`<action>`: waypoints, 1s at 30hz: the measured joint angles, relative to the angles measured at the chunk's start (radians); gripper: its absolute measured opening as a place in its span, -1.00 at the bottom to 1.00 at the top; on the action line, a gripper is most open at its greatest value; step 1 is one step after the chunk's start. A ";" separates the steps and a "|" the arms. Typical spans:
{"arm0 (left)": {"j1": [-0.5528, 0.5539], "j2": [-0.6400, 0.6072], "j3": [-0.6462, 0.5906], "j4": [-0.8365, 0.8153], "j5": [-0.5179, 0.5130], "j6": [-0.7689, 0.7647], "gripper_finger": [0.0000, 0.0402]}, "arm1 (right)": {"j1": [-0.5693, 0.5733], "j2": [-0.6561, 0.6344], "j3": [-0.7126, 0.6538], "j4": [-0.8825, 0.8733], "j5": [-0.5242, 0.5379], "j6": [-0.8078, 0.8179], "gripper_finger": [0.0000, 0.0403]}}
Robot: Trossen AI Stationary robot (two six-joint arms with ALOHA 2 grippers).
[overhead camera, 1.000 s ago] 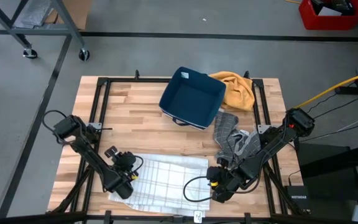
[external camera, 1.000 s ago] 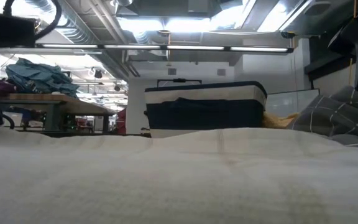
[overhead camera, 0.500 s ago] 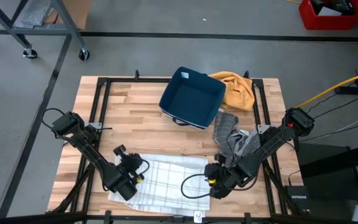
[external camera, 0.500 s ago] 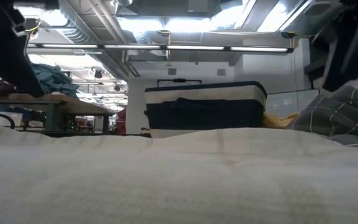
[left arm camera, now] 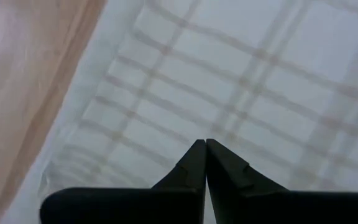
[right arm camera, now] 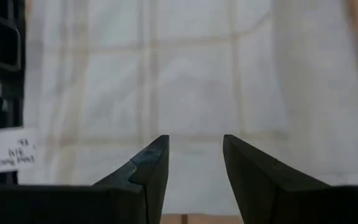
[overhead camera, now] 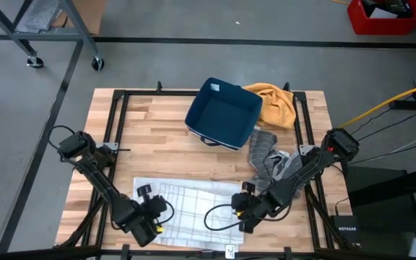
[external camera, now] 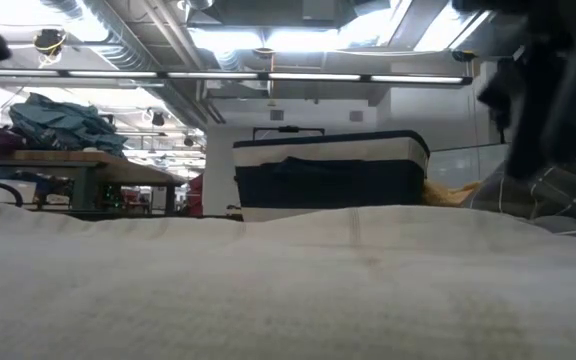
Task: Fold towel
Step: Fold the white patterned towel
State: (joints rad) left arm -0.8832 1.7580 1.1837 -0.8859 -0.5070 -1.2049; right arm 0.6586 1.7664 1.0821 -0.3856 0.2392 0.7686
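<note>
**Hovering over the plaid towel, both claws low at the desk's near edge**

Left claw (left arm camera: 205,146): fingers pressed together, nothing between them, tips over the towel's left part. Right claw (right arm camera: 194,152): fingers apart, a clear gap, nothing gripped, over the towel's right end.

Count: two arms, one white plaid towel (overhead camera: 190,206), one navy bin (overhead camera: 224,113), one yellow cloth (overhead camera: 274,103), one grey checked cloth (overhead camera: 269,159).

Towel: thin, white with faint grey grid lines, lying spread and slightly rumpled on the slatted wooden desk (overhead camera: 157,133) at its near edge. Bin: square, soft-sided, open, at the far middle. Yellow cloth bunched touching the bin's right side; grey cloth crumpled just below it.

Wrist views show the weave and claw states; the high view shows the grid lines and claws smaller. Right wrist view and high view show a small white tag (right arm camera: 14,149). Low view shows the towel as a pale foreground, the bin (external camera: 330,172) side-on.
</note>
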 joint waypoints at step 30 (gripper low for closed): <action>0.050 -0.002 -0.265 -0.024 0.013 -0.404 -1.00 | 0.000 0.130 0.000 0.176 -0.083 0.008 -0.23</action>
State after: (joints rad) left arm -0.8336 1.7564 0.9186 -0.9100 -0.4942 -1.6089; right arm 0.6586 1.8965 1.0821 -0.2100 0.1566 0.7765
